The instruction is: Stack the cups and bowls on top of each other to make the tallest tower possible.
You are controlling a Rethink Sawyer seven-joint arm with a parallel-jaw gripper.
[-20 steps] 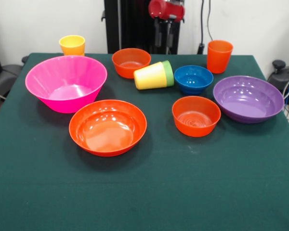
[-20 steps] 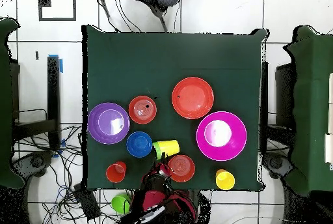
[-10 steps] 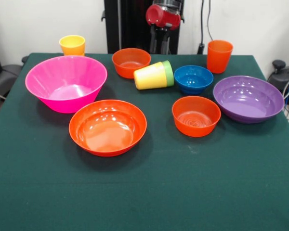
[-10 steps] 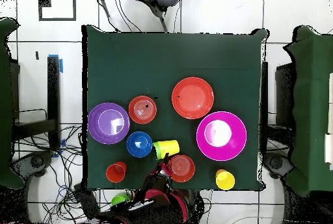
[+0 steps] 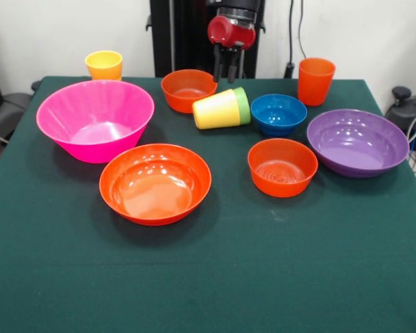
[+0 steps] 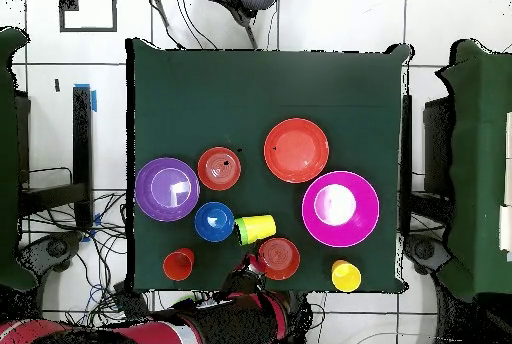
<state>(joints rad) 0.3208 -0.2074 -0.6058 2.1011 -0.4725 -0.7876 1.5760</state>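
On the green table (image 5: 215, 277), nearest the front camera, sits the wide orange bowl (image 5: 155, 182), upright, glossy, empty. Landmark: this bowl. Six bowls total, all upright, none stacked: wide orange bowl, big pink bowl (image 5: 95, 118) just behind-left of it and nearly touching, small orange bowl (image 5: 282, 166) to its right, wide purple bowl (image 5: 357, 142) further right, small blue bowl (image 5: 278, 114) behind-right, second small orange bowl (image 5: 188, 89) straight behind.

Four cups. Two are nested and lie on their side behind the wide orange bowl, between the far small orange bowl and the blue bowl: yellow cup (image 5: 216, 109) outside, light green cup (image 5: 243, 105) showing only as a rim band at the right end. Long axis runs left-right in the front view, slightly tilted; the yellow base points left toward the pink bowl, the wider end toward the blue bowl. Second yellow cup (image 5: 104, 64) stands upright far behind-left, beyond the pink bowl. Taller orange cup (image 5: 315, 80) stands upright far behind-right, beyond the blue bowl.

No tower is built; every piece rests on the cloth.

Farthest back, the gripper (image 5: 224, 75) hangs under a red wrist, above the gap between the far small orange bowl and the lying cups. Fingers parted, grasping nothing.
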